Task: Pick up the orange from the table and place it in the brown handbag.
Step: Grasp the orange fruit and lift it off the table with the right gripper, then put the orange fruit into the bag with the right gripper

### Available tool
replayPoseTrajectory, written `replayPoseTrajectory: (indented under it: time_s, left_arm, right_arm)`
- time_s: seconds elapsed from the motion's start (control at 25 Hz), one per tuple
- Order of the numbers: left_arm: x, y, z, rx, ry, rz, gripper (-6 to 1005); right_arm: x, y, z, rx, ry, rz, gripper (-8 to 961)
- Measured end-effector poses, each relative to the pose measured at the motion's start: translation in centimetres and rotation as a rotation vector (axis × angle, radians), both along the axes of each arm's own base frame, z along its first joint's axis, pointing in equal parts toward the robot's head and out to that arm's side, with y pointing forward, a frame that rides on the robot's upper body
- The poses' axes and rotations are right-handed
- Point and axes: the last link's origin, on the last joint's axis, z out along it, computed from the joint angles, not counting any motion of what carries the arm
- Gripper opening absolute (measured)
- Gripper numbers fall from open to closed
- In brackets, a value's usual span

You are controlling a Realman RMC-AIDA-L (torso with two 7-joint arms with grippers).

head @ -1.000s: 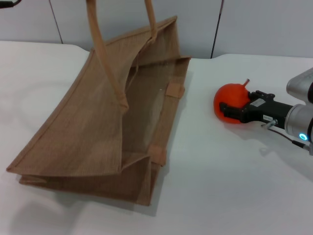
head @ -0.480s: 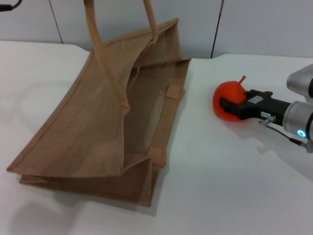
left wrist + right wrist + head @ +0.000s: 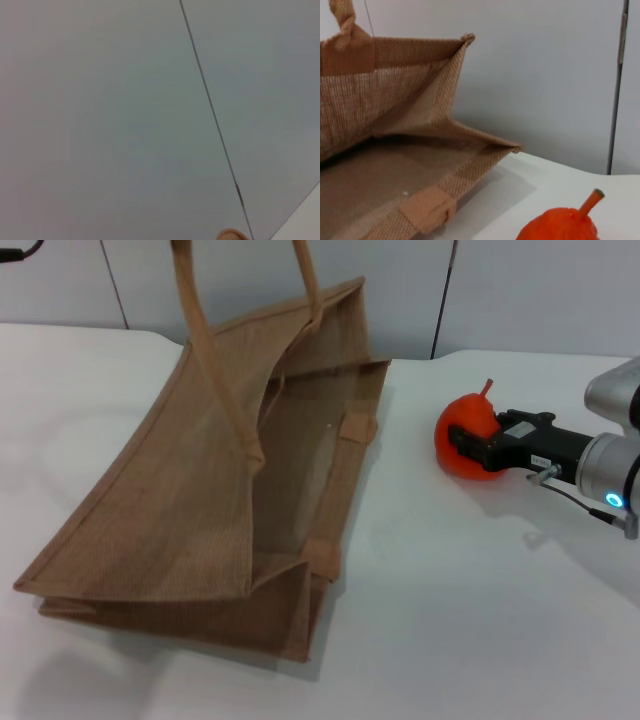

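Orange: the orange [image 3: 463, 440] is sitting to the right of the bag, stem tilting up and back; the frames do not settle whether it is touching the table [image 3: 450, 620].
Right gripper: the right gripper [image 3: 462, 447] is reaching in from the right, its black fingers pinching the fruit.
Brown handbag: the brown handbag [image 3: 200, 500] is lying on its side, mouth gaping toward the fruit, handles being pulled upward.
Left gripper: out of sight; its wrist camera is facing a grey wall panel [image 3: 125, 125].

handbag handles [image 3: 190, 300] cut at top | left pincer unseen
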Motion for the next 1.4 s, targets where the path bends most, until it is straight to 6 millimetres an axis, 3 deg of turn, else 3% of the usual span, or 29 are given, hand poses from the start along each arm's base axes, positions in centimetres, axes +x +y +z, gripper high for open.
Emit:
replayPoseTrajectory:
  time_s: [0.36,0.64,0.88,1.4]
  left_arm:
    - [-0.2,0.2,-0.1,0.001,0.006,0.009,125]
    - [0.1,0.3,-0.1,0.000,0.005,0.001,125]
    - [0.4,0.5,0.1,0.015,0.004,-0.013,125]
    - [0.6,0.8,0.6,0.055,0.010,-0.034,124]
  right_arm:
    - [-0.8,0.6,0.7,0.021,0.009,0.032,460]
    - [-5.4,1.1,1.9,0.035,0.089,0.202,401]
    - [-8.0,-0.4,2.3,-0.006,0.105,0.327,368]
    - [-9.5,-2.9,0.5,-0.129,0.129,0.416,276]
